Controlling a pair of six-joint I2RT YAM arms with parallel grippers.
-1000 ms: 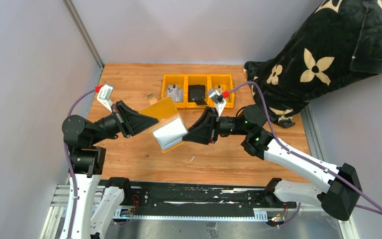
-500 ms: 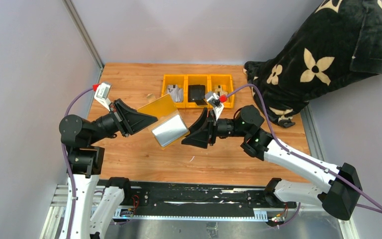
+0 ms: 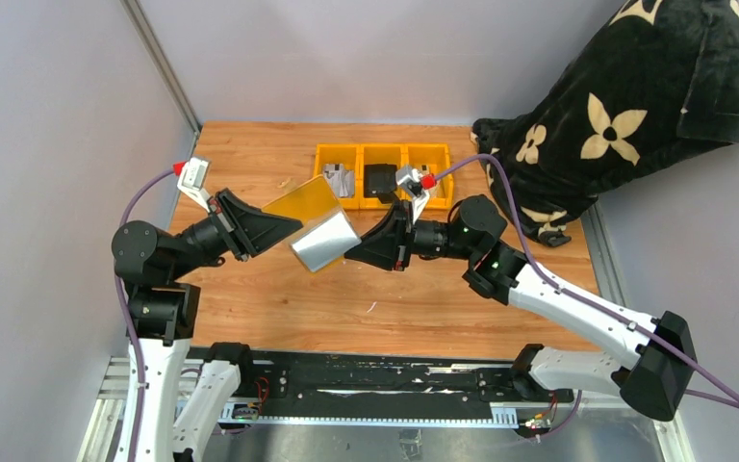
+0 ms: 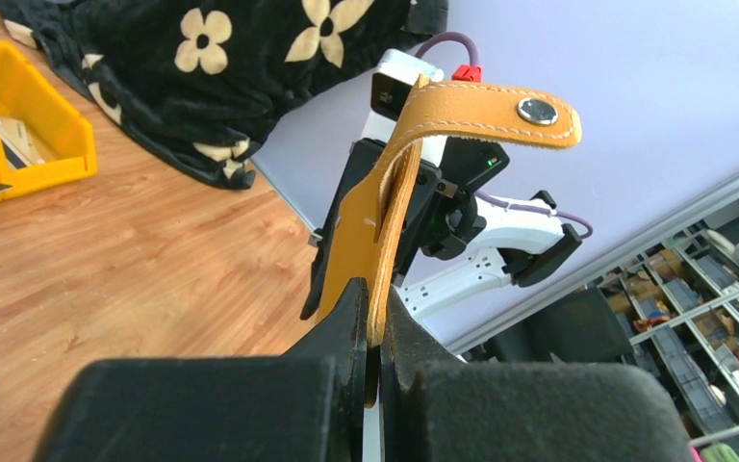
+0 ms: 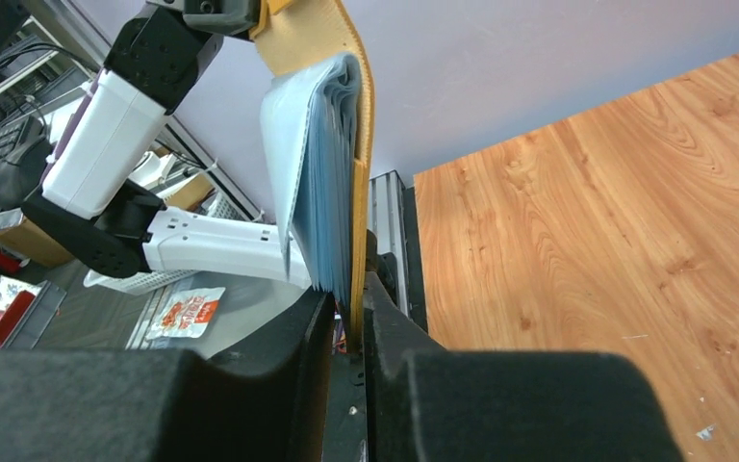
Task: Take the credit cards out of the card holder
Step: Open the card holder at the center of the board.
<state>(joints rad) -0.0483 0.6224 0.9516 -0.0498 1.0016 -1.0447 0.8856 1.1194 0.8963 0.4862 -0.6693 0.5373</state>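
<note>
— Where is the card holder found?
— The card holder [image 3: 314,223] is held open in the air above the middle of the wooden table [image 3: 279,303], stretched between the two grippers. Its mustard leather cover is turned toward the far left. Its pale grey-blue sleeves [image 5: 322,164] are fanned out toward the near right.

— How is it gripped?
— The left gripper [image 4: 373,310] is clamped on the edge of one leather flap, with the jaws pressed tight against it. A strap [image 4: 471,111] with a metal snap [image 4: 537,110] is seen curling over above that flap. The right gripper [image 5: 354,294] is part open around the edge of the other leather flap, just beside the sleeves.

— What is tucked inside the sleeves?
— That cannot be told, as only their thin edges and one face washed out by glare are shown.

— What is placed around it?
— A row of three yellow bins [image 3: 383,147] is set at the far side of the table, with a dark item in the middle one. A black blanket [image 3: 625,106] patterned with cream flowers is heaped at the far right, touching the table's corner.
</note>
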